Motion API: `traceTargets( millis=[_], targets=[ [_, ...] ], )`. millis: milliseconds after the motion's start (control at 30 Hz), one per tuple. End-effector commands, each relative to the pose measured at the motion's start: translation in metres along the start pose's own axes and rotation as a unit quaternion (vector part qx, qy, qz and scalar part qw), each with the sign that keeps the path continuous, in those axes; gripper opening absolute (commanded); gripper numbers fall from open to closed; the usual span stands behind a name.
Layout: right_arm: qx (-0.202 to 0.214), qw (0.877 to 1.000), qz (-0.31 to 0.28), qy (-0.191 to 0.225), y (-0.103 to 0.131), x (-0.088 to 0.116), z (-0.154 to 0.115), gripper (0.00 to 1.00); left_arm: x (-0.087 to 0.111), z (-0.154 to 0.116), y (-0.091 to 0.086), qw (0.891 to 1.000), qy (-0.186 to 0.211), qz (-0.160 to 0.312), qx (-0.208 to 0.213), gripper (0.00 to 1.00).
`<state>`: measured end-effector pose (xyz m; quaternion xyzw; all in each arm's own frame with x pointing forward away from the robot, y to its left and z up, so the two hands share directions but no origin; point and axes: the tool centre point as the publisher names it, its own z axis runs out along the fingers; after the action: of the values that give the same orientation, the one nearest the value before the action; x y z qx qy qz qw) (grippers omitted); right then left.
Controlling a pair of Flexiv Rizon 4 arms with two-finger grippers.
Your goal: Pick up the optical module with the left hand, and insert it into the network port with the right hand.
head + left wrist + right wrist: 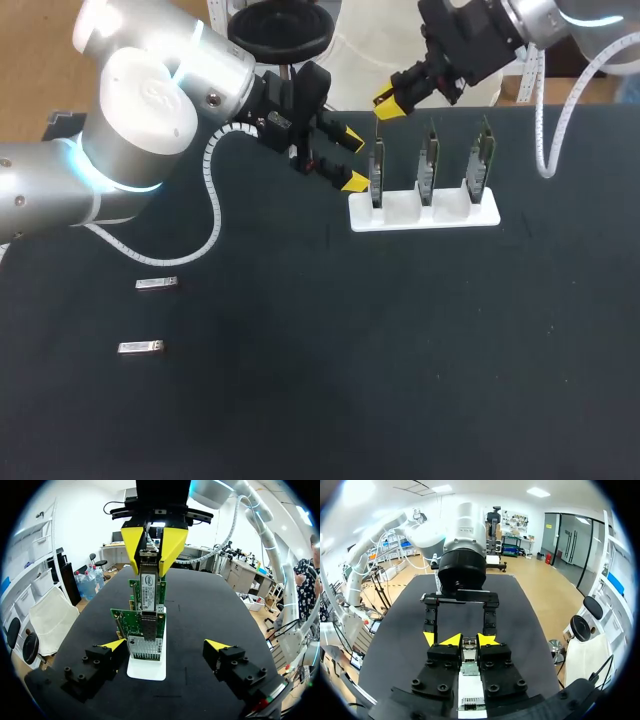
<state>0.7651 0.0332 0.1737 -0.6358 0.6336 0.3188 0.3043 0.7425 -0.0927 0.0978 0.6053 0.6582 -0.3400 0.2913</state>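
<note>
Toward 8 o'clock on the dark table (pixel 300 400) lie two spare modules (pixel 157 284), one below the other, flat and well apart from everything else.

The left arm (pixel 150 110) comes in from 9 o'clock. It bends at a bulky white elbow and reaches slanting down over the table toward 4 o'clock. The left gripper (pixel 353 160) is spread wide and holds nothing. Its yellow tips sit just at 9 o'clock of the leftmost board (pixel 377 175), one tip on each side of that board's edge. In the left wrist view the two fingers stand apart on either side of the white stand (pixel 146 670) and touch neither it nor the boards.

The stand sits toward 2 o'clock from the table's middle and carries three green boards upright in a row.

The right arm (pixel 540 20) comes down from 1 o'clock, with its wrist tilted toward 7 o'clock. The right gripper (pixel 388 100) hangs at 12 o'clock of the leftmost board. Its fingers are pinched on the module (pixel 148 587), which is held upright and lengthwise between the yellow tips. The module's lower end meets the metal port (pixel 149 622) at the top edge of that board. How far in it sits cannot be told.
</note>
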Motion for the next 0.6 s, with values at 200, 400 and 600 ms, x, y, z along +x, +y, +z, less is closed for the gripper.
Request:
traceTargets(
  millis=[200,400,600],
  targets=[
    [0.000,1.000,-0.002,0.005,0.0020,-0.0009,-0.0016,0.00,-0.0009,0.0006,0.0016,1.000,0.002,-0.001,0.001,1.00],
    [-0.005,1.000,-0.003,0.011,0.0017,-0.0009,-0.0007,0.00,-0.0009,0.0006,0.0016,1.000,0.002,-0.001,0.001,1.00],
    [-0.007,1.000,-0.003,0.018,0.0012,-0.0011,0.0008,0.00,-0.0009,0.0006,0.0016,1.000,0.002,-0.001,0.001,1.00]
  ],
)
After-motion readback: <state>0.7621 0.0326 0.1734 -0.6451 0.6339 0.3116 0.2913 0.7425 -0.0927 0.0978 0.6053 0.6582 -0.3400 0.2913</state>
